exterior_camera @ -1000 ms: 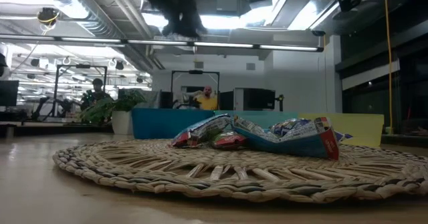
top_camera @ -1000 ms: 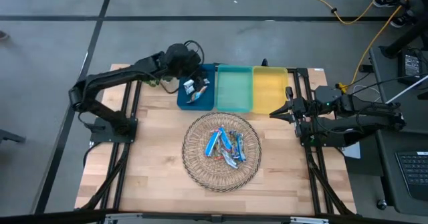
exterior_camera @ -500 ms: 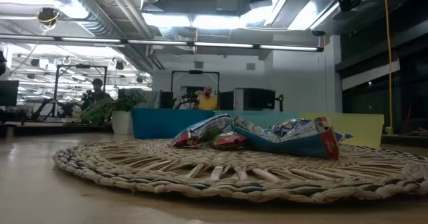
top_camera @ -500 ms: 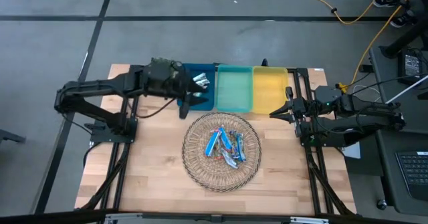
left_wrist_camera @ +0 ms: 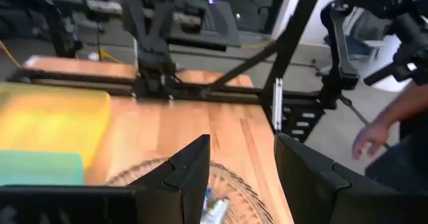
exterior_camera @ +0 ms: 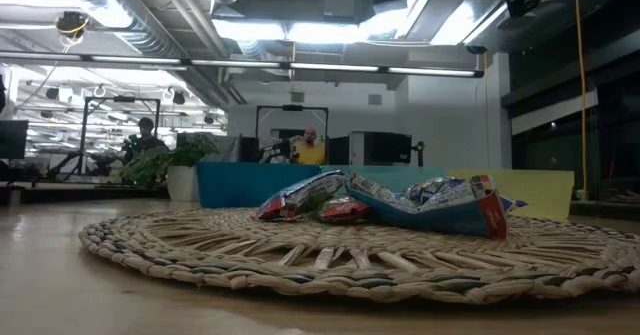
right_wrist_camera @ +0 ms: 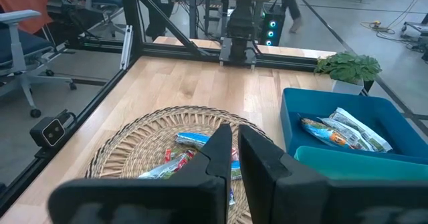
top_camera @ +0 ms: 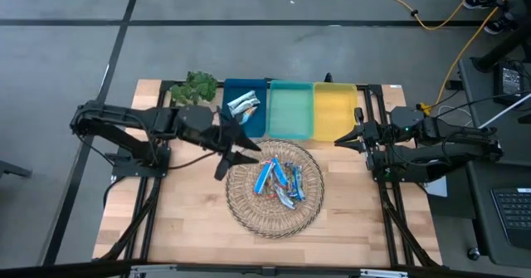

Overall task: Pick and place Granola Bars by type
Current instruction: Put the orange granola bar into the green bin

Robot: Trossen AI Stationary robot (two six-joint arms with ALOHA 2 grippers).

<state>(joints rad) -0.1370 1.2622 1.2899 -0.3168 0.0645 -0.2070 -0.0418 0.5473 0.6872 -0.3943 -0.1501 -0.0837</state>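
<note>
Several granola bars in blue, silver and red wrappers lie heaped on a round woven tray; the low view shows the heap side-on. More bars lie in the blue bin. My left gripper hovers open and empty over the tray's left rim, fingers pointing toward the heap; its wrist view shows both fingers apart above the tray. My right gripper waits shut beside the yellow bin, clear of everything.
A teal bin stands between the blue and yellow bins along the far edge. A potted green plant sits left of the blue bin. A person's hand shows beyond the table's near edge. Bare wood lies near and left of the tray.
My left gripper has swung from above the blue bin toward the table's near edge, ending over the woven tray's left rim, still open and empty. It has left the top of the low view. The bars in the bin and on the tray have stayed put.
</note>
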